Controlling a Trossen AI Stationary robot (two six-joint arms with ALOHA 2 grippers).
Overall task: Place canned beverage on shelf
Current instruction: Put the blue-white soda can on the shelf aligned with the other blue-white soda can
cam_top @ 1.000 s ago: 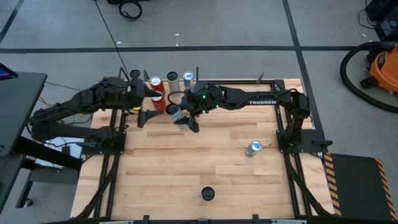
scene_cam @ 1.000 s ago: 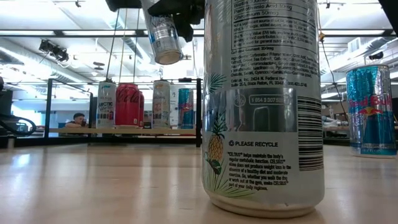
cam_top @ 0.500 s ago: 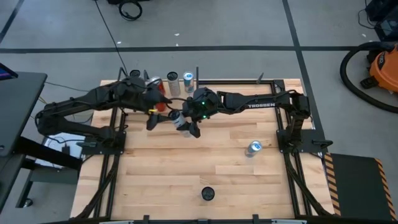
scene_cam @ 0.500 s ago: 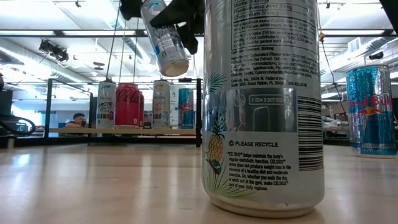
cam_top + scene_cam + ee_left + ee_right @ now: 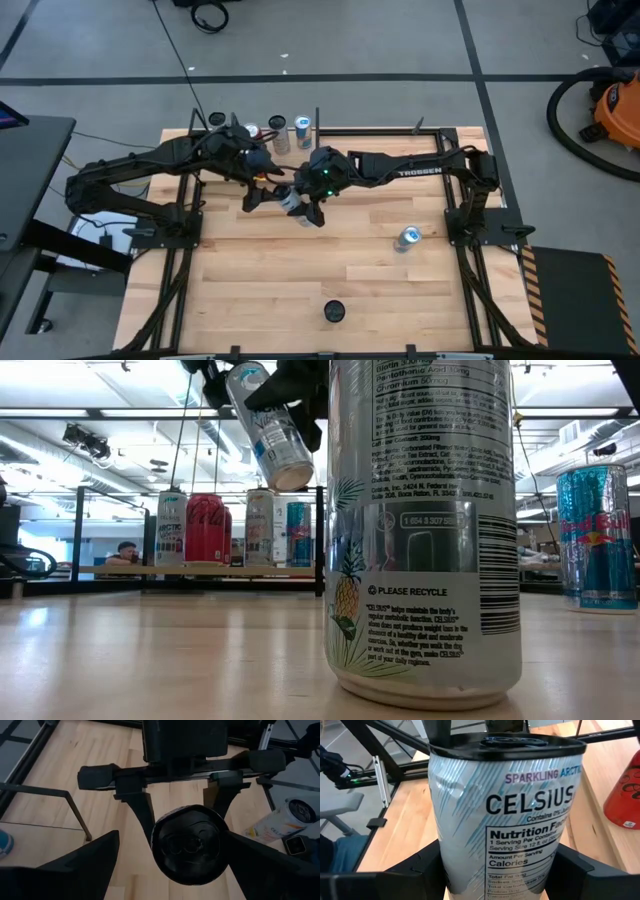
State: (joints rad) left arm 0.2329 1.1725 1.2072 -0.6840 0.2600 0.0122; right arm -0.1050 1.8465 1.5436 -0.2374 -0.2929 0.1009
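My right gripper [image 5: 303, 203] is shut on a white-and-blue Celsius can [image 5: 507, 805] high over the far middle of the table. The can is tilted in the low view [image 5: 268, 422]. My left gripper [image 5: 258, 192] is open just left of it. In the left wrist view its fingers [image 5: 87, 862] stand on either side of the can's dark top [image 5: 189, 845]; I see no touch. The shelf [image 5: 225, 569], a pale board in black uprights, stands at the far left with several cans upright on it, a red one [image 5: 205, 528] among them. My right gripper pinches the can's side wall [image 5: 447, 862] between its two fingers, on the upper half of the can. The fingers lie across the can. The can is lifted clear of the table and tilted, its top toward my left gripper.
A silver-blue can [image 5: 409, 237] stands on the table at the right; it also shows in the low view [image 5: 597, 535]. A dark-topped Celsius can [image 5: 333, 311] stands near the front edge, filling the low view's foreground [image 5: 420, 530]. Bare tabletop lies between them.
My left gripper has gone toward the table's right edge and a little nearer, up to the held can. My right gripper has carried the can slightly toward the near edge, and the can has tipped further over.
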